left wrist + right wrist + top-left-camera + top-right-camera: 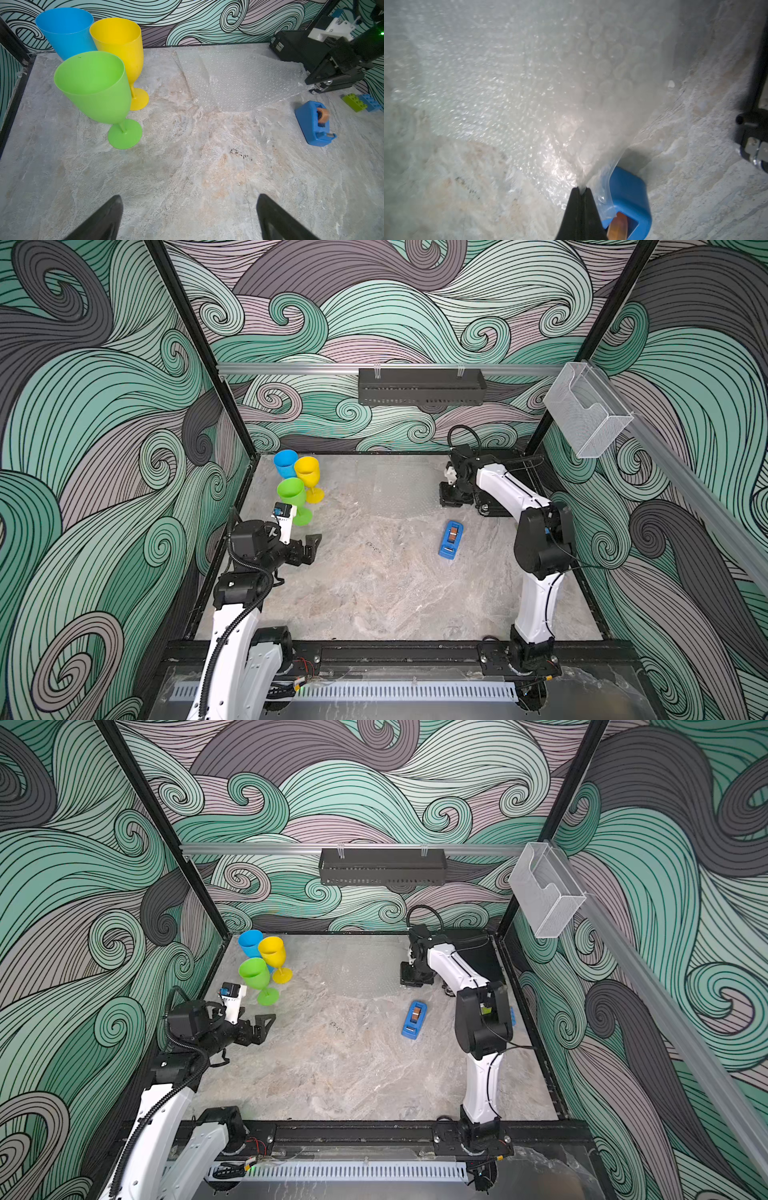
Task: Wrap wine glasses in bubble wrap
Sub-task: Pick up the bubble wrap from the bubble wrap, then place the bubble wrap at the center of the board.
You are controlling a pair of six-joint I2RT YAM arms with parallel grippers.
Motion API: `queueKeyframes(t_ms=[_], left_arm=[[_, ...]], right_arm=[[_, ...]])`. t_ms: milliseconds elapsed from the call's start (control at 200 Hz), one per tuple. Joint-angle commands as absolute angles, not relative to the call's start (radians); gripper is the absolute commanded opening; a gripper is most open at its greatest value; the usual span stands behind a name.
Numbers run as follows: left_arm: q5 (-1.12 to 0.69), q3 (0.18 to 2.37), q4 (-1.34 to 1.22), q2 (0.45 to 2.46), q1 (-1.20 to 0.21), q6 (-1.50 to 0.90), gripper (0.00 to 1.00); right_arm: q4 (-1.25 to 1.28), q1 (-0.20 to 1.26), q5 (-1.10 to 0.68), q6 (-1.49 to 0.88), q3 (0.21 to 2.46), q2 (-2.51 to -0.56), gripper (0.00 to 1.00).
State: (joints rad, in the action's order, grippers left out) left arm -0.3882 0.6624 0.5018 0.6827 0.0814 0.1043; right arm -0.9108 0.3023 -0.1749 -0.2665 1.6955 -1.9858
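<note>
Three wine glasses stand upright together at the far left of the table: blue (285, 462) (66, 31), yellow (308, 472) (118, 41) and green (291, 491) (93, 87). A sheet of bubble wrap (399, 485) (234, 83) lies at the far middle. My right gripper (453, 502) (581, 188) is shut on the wrap's right edge (508, 83), which rises off the table into the jaws. Just in front of the green glass, my left gripper (311, 549) (189, 199) hangs open and empty above bare table.
A blue tape dispenser (451, 540) (313, 124) lies right of centre, close under the right gripper. Green (353, 101) and blue (372, 102) toy bricks sit near the right edge. A black case (295, 47) fills the far right corner. A black shelf (422, 387) hangs on the back wall.
</note>
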Motion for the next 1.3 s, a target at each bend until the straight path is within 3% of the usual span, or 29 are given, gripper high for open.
queueKeyframes(t_ms=[0,475,736,1036,1296], left_arm=[[-0.389,0.669,0.51,0.667,0.074,0.113,0.99],[-0.361,0.679,0.522,0.664,0.068,0.119,0.98],[-0.29,0.758,0.535,0.69,0.05,0.138,0.92],[-0.21,0.906,0.595,0.87,0.018,0.151,0.89],[-0.205,1.028,0.637,1.019,0.021,0.154,0.86]], right_arm=[[-0.978,0.367,-0.249,-0.303,1.663,-1.904,0.0],[-0.943,0.691,-0.206,-0.364,1.318,-1.687,0.0],[-0.738,0.739,-0.162,-0.584,1.061,-1.592,0.0],[-0.638,0.762,-0.046,-0.837,0.915,-1.472,0.0],[-0.566,0.776,-0.071,-0.908,0.835,-1.423,0.0]])
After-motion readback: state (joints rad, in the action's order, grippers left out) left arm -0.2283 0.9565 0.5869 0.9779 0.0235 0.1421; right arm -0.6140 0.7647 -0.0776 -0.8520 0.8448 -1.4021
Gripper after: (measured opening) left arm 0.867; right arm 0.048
